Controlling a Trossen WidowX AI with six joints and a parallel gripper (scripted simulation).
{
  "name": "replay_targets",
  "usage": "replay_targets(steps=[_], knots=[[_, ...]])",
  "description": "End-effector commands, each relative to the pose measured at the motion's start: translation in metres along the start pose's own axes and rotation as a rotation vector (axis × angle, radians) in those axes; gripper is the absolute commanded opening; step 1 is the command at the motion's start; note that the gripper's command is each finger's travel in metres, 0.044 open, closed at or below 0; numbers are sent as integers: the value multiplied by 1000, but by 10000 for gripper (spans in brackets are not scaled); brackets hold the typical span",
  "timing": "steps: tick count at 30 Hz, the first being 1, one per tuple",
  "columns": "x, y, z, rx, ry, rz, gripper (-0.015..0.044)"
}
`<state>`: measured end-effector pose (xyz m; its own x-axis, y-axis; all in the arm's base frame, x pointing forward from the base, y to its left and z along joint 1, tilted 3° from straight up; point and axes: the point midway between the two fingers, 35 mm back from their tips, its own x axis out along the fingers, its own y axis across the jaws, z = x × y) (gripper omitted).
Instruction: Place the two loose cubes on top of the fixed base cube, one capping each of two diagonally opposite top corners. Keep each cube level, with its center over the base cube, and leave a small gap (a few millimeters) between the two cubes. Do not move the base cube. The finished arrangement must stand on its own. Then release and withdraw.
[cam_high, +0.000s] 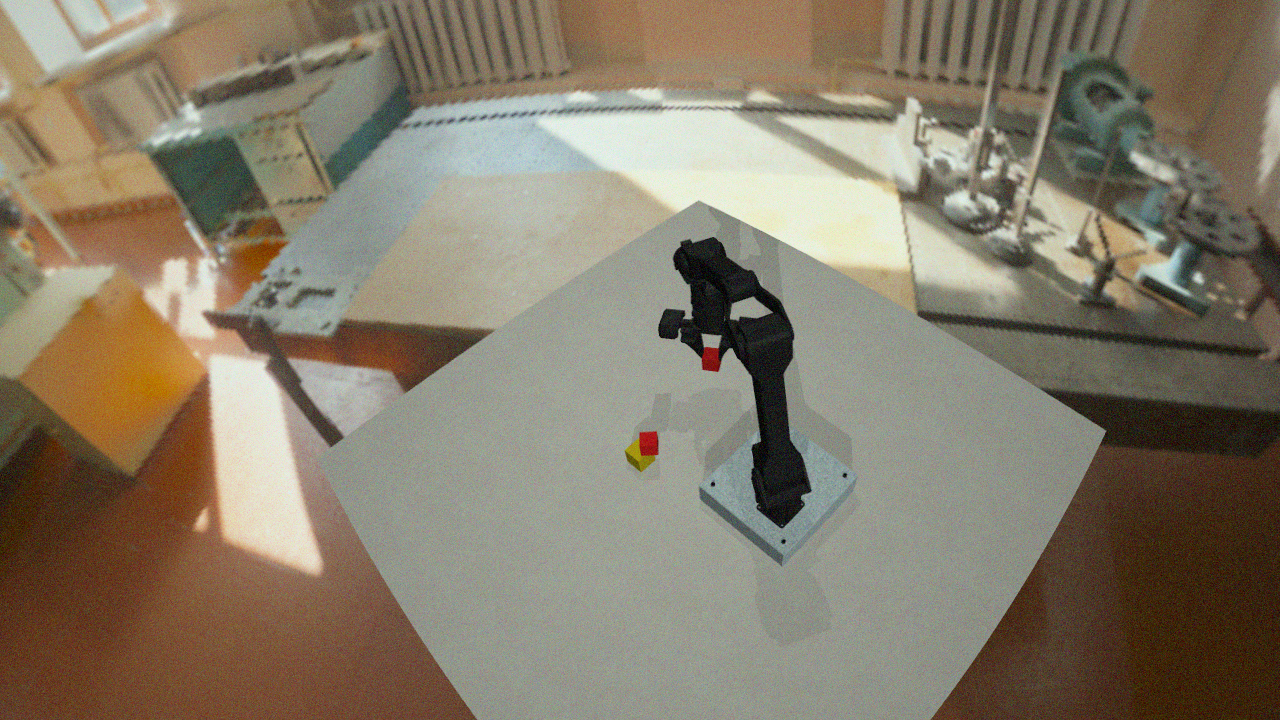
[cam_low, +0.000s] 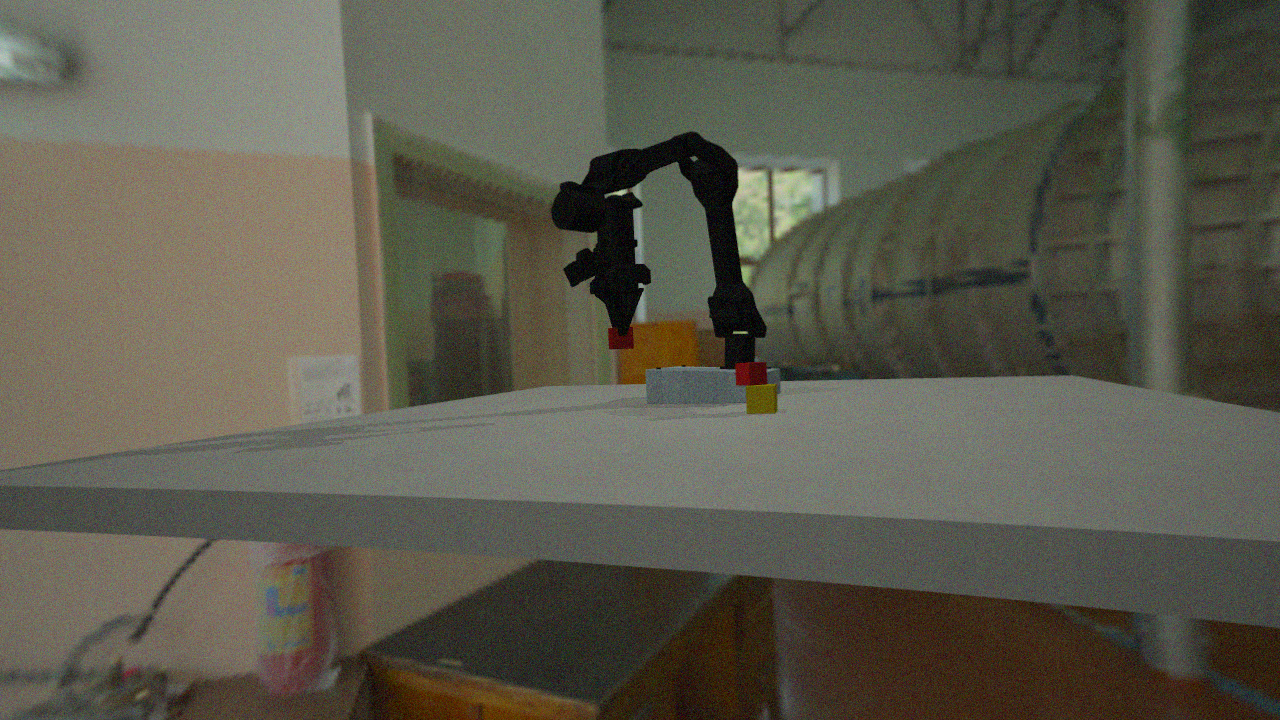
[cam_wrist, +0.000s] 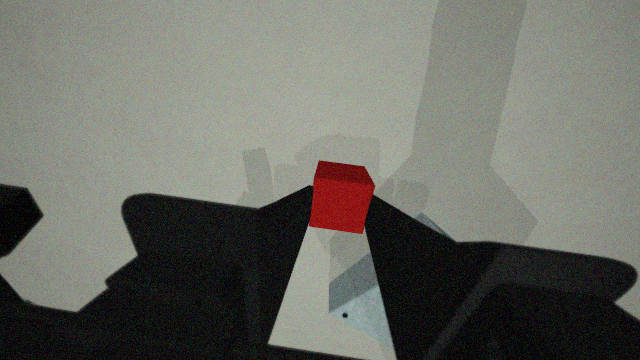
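The yellow base cube (cam_high: 638, 457) (cam_low: 761, 399) sits on the table. One red cube (cam_high: 648, 443) (cam_low: 750, 373) rests on its top, shifted toward one corner, and looks level. My gripper (cam_high: 710, 353) (cam_low: 620, 331) (cam_wrist: 339, 196) is shut on the other red cube (cam_high: 710, 360) (cam_low: 620, 339) (cam_wrist: 341, 205). It holds that cube well above the table, off to one side of the base cube and apart from it. In the wrist view the held cube sits between the two black fingertips, and the base cube is out of view.
The arm stands on a grey metal mounting plate (cam_high: 735, 514) (cam_low: 684, 386) (cam_wrist: 362, 312), to the right of the cubes in the top view. The pale table (cam_high: 537, 537) (cam_low: 537, 465) has its edges well away from the cubes. Arm shadows lie across it.
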<state>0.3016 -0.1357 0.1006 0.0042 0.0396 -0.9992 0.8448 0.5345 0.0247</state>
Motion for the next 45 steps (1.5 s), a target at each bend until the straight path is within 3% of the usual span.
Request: replay_targets(steps=[1, 45], knots=[[-5, 6, -4, -53, -9, 5, 105], [-6, 93, -104, -1055, -25, -4, 105]])
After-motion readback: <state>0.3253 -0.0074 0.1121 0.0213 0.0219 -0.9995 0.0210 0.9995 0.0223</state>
